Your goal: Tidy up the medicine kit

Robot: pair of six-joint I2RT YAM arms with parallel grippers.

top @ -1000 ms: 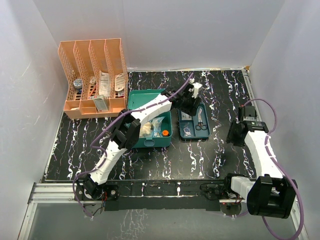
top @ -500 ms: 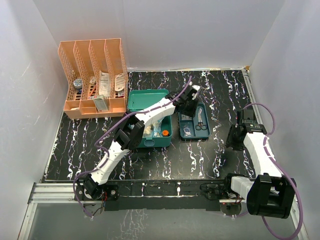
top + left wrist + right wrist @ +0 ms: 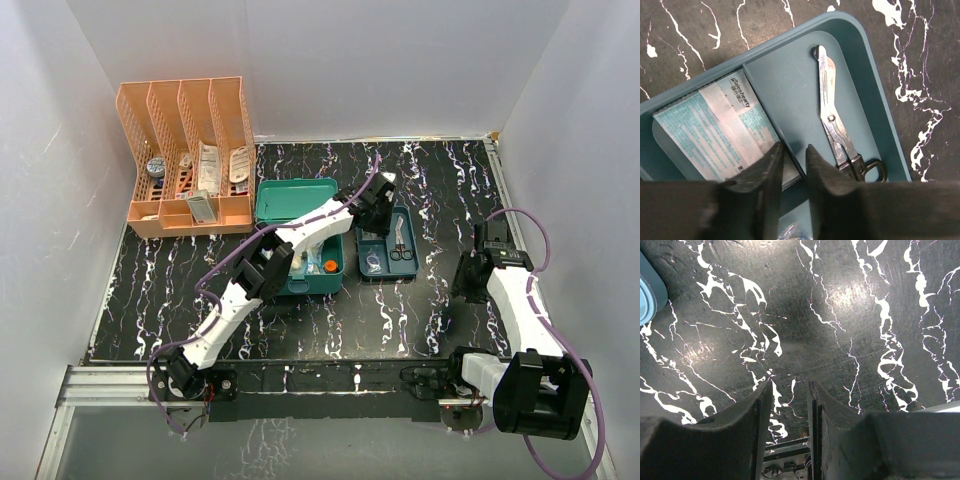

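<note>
Teal plastic fills most of the left wrist view, where the insert tray point(image 3: 790, 80) is cut off at the left and bottom edges. The dark fingers point(image 3: 765, 190) cover its near part. Below them a small clear wrapper point(image 3: 790, 232) barely shows and cannot be identified. The print on the white and teal packet point(image 3: 710, 130) is too small to read.

From above, the left arm point(image 3: 300, 230) crosses the open medicine kit point(image 3: 290, 195) and hides much of what lies inside. Only an orange cap point(image 3: 330, 266) and some pale items show beside it. The kit sits on the black marbled counter point(image 3: 400, 310), just to the right of the orange file rack point(image 3: 185, 150), with the tray just beside it on the right.

The left end effector point(image 3: 792, 150) is down in that tray at a narrow gap, its fingers astride the divider point(image 3: 762, 100) between the packet and the scissors point(image 3: 832, 120). I cannot tell whether they actually pinch the divider.

The right end effector point(image 3: 790, 387) hangs over bare counter to the right of the tray and apart from it. Its fingers are parted narrowly with nothing between them. A pale teal rounded corner point(image 3: 647, 290) shows at the left edge of its view, mostly cut off.
</note>
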